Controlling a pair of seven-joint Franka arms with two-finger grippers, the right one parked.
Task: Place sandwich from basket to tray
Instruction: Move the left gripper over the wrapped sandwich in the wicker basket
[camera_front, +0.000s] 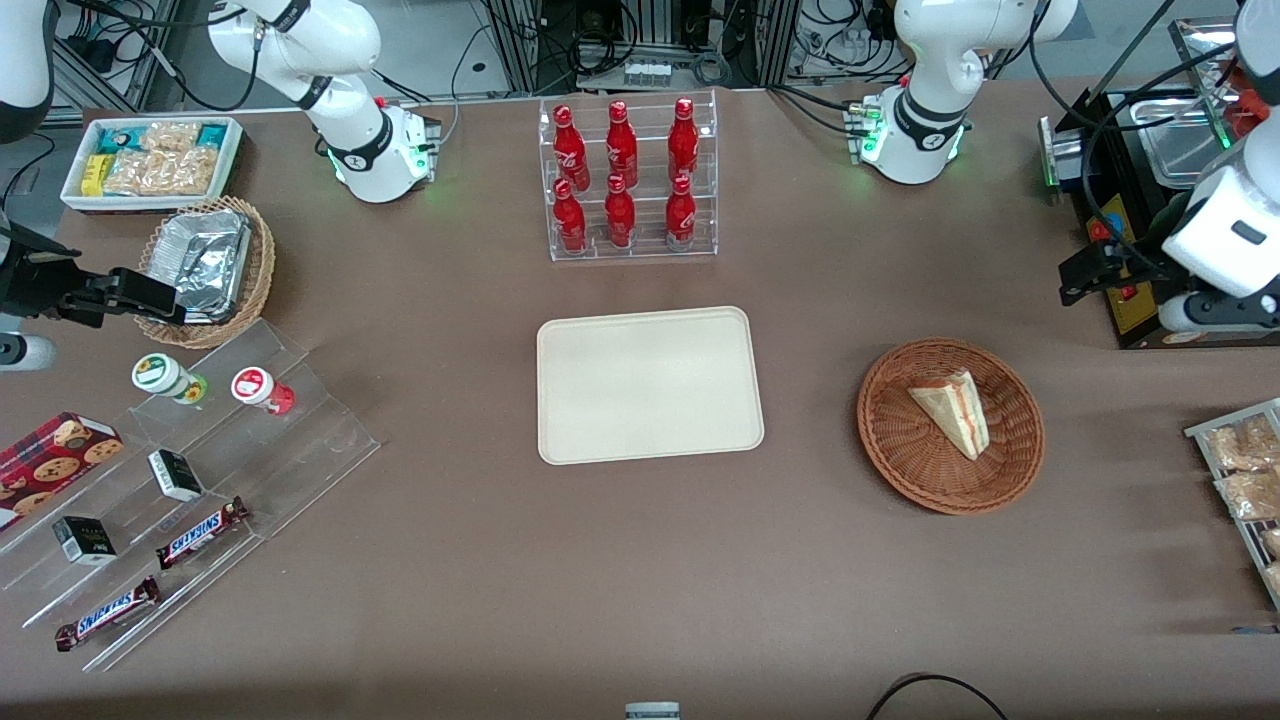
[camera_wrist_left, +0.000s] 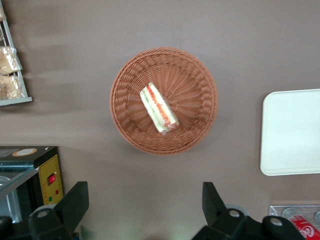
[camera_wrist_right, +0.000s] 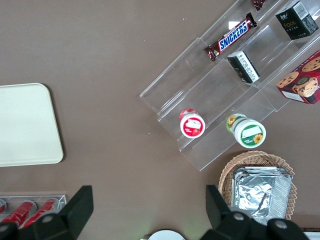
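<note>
We see the sandwich (camera_front: 953, 410) lying on its side in the basket (camera_front: 950, 426), a wrapped wedge with its red and orange filling edge showing. The basket sits on the brown table (camera_front: 640, 560) toward the working arm's end, well apart from the tray (camera_front: 649, 384), which lies bare at the middle of the table, nearer the front camera than the rack of red bottles (camera_front: 626, 178). Our gripper (camera_wrist_left: 145, 202) hangs high above the table, farther from the front camera than the basket, beside the black appliance (camera_front: 1130, 250). Its two black fingers (camera_wrist_left: 75, 202) stand spread wide apart, holding nothing, with the sandwich and basket in plain sight below them.
</note>
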